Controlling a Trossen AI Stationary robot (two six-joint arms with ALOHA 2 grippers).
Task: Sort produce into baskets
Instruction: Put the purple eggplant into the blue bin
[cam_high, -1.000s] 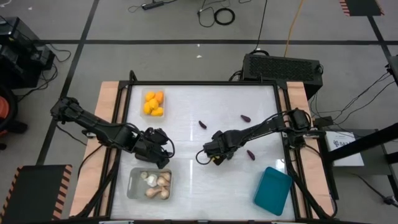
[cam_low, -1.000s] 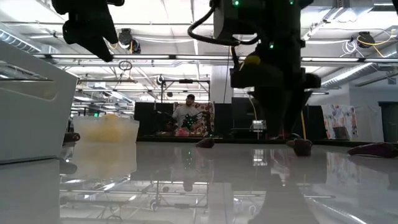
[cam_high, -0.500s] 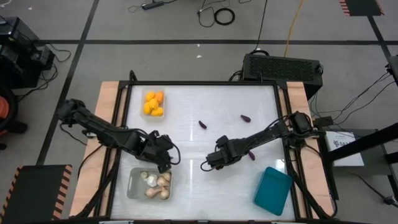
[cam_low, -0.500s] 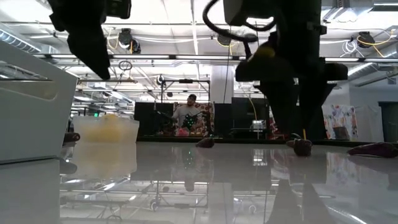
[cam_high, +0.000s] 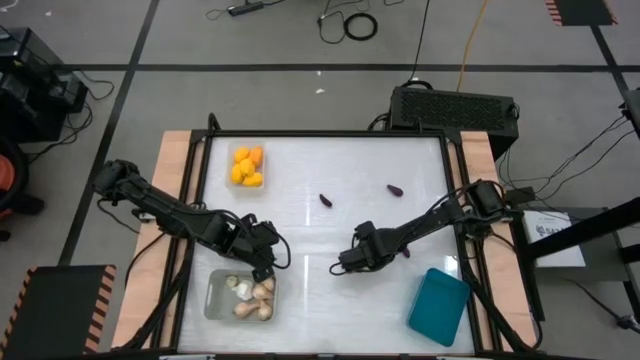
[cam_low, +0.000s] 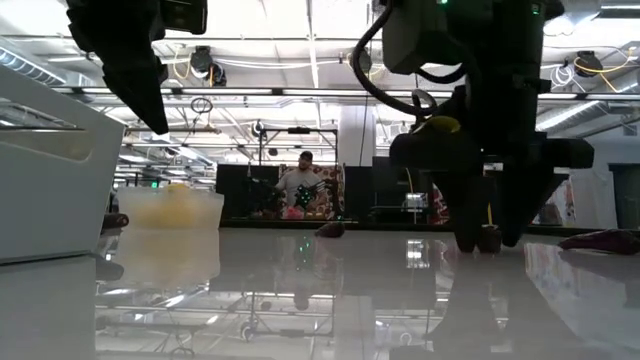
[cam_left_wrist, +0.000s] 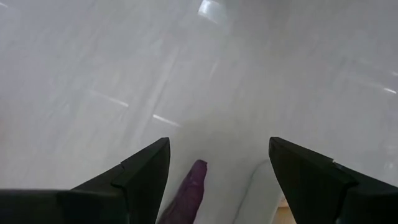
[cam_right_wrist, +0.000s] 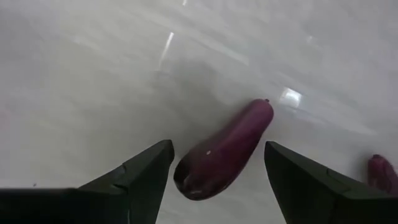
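A: Where is the right pincer hovering?

B: Just over the middle of the bench, a little toward the near side. Its fingers are standing wide apart with nothing gripped yet, and a purple eggplant is lying on the bench between their tips.

A: And the left pincer?

B: It is hanging by the far right corner of the greyish tray, the one holding the pale bulbs. Its fingers are also spread and gripping nothing. Its wrist view is showing a thin purple piece just beneath it, beside what looks like that tray's rim.

A: How is the eggplant likely to handle?

B: Light, I am guessing, with smooth, glossy skin that could slide on this shiny surface. It tapers, so closing across the fat middle should be steadier than pinching the narrow tip, which may squirt out.

A: Is there room to move?

B: Plenty. Two more small eggplants are sitting further back, well apart. The teal tray is lying at the near right corner, close to the bench edge, so the drop will be needing care. The orange fruits are already sitting in the clear tray at the far left.
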